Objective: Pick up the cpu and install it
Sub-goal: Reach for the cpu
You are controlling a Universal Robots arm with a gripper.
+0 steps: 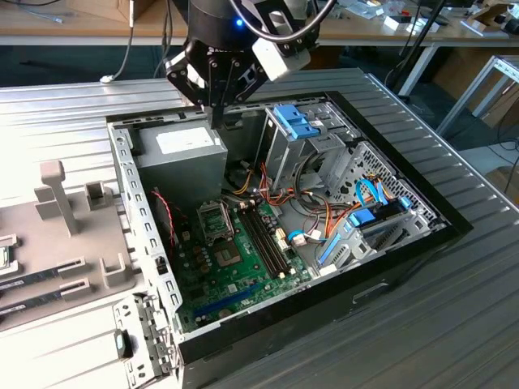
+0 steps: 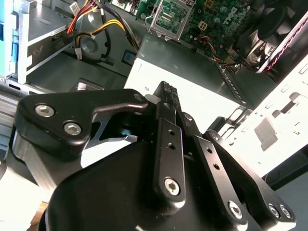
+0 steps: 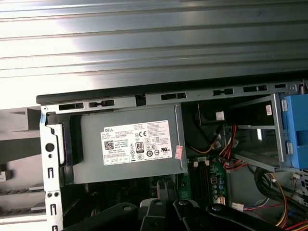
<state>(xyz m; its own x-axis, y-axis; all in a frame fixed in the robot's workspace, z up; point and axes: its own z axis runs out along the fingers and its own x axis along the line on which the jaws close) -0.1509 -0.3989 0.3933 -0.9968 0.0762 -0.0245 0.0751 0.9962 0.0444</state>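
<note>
Open PC case [image 1: 123, 174] and grey power supply [image 1: 182, 154] are seen directly below the claw [image 1: 216, 120]. Claw fingers are pressed together, nothing gripped. The cpu [image 1: 5, 258] is seen well apart, toward the exterior view's left, lying flat and edge-cropped. It's square, so no long axis, and its heading cannot be told.

From my station I count one open computer case [image 1: 144, 235], one grey power supply [image 1: 182, 158], one green motherboard [image 1: 235, 271], one square metal socket frame [image 1: 217, 220], one grey parts holder [image 1: 73, 243] and one gripper [image 1: 216, 121]. The memory slots [image 1: 266, 237] I cannot count with certainty.

Glare whitens the ribbed table [image 1: 49, 105] and power supply [image 2: 207, 102], while the case [image 3: 120, 99] interior lies dim.
</note>
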